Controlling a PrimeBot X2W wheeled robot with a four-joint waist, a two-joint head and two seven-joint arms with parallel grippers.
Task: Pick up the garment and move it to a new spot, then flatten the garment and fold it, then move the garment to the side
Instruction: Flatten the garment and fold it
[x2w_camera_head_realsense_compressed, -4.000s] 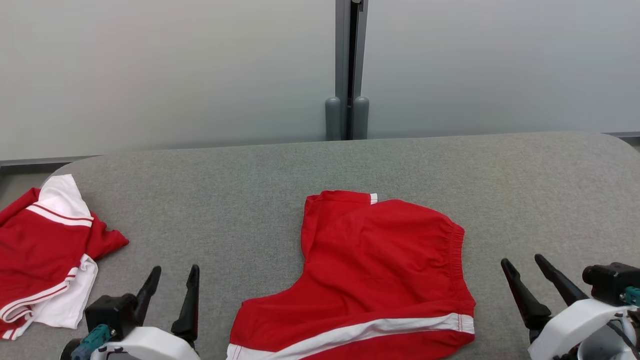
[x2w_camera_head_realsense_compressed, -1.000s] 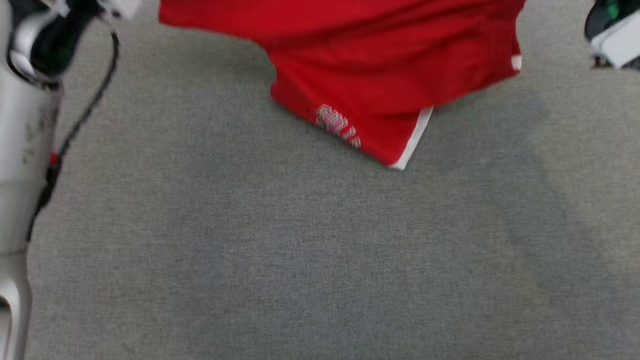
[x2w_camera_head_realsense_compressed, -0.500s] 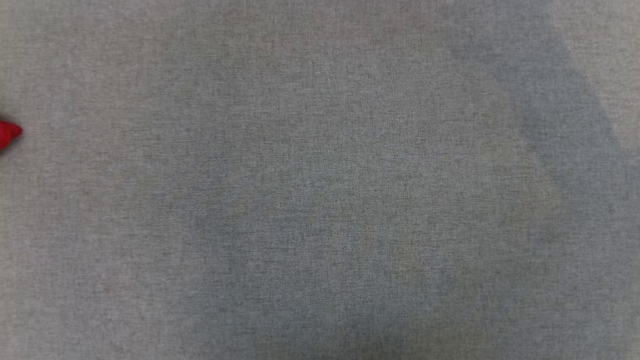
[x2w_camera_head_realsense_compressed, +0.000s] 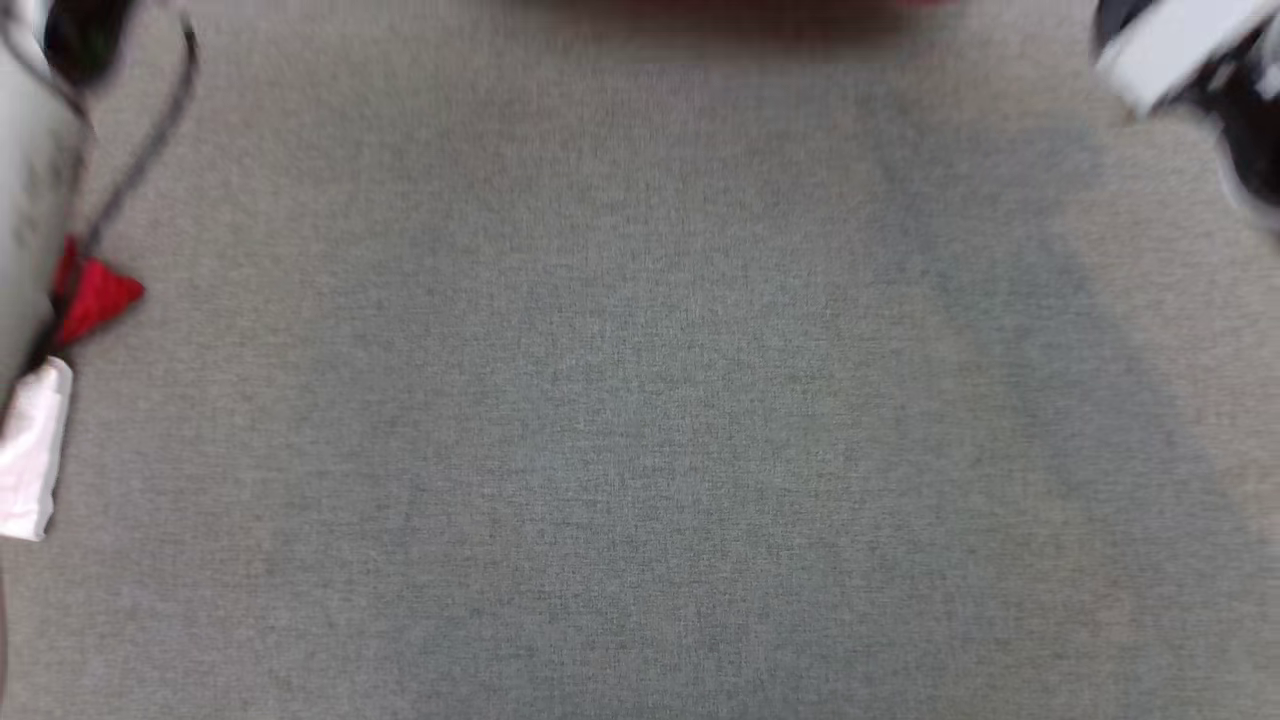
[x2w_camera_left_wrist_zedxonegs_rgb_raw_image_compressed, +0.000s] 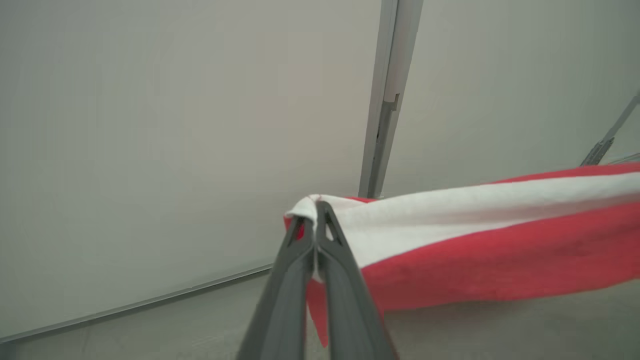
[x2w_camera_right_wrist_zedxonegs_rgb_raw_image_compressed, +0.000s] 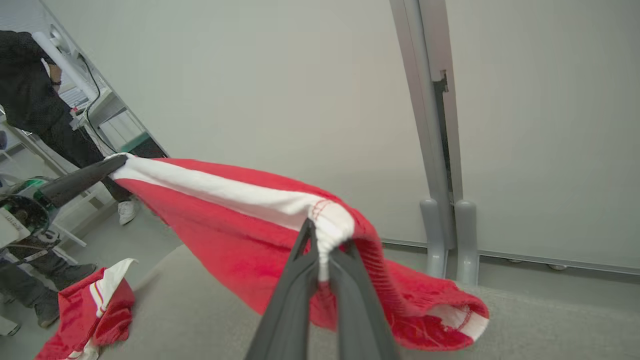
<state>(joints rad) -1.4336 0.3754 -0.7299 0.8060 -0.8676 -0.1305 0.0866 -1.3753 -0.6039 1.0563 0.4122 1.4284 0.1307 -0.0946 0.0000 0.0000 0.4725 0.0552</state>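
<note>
Soft cloth garment (x2w_camera_right_wrist_zedxonegs_rgb_raw_image_compressed: 240, 235); matt woven-fabric table (x2w_camera_head_realsense_compressed: 640, 450).

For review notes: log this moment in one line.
left tool: shut on red garment | right tool: shut on same | garment: stretched between tools

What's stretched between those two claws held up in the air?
The red garment: its white band runs from the left gripper to the right gripper, as the right wrist view shows.

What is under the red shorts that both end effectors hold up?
Under the red shorts, stretched between the left end effector and the right end effector, lies the grey fabric tabletop. The hanging cloth hides the patch of tabletop behind its lower hem.
</note>
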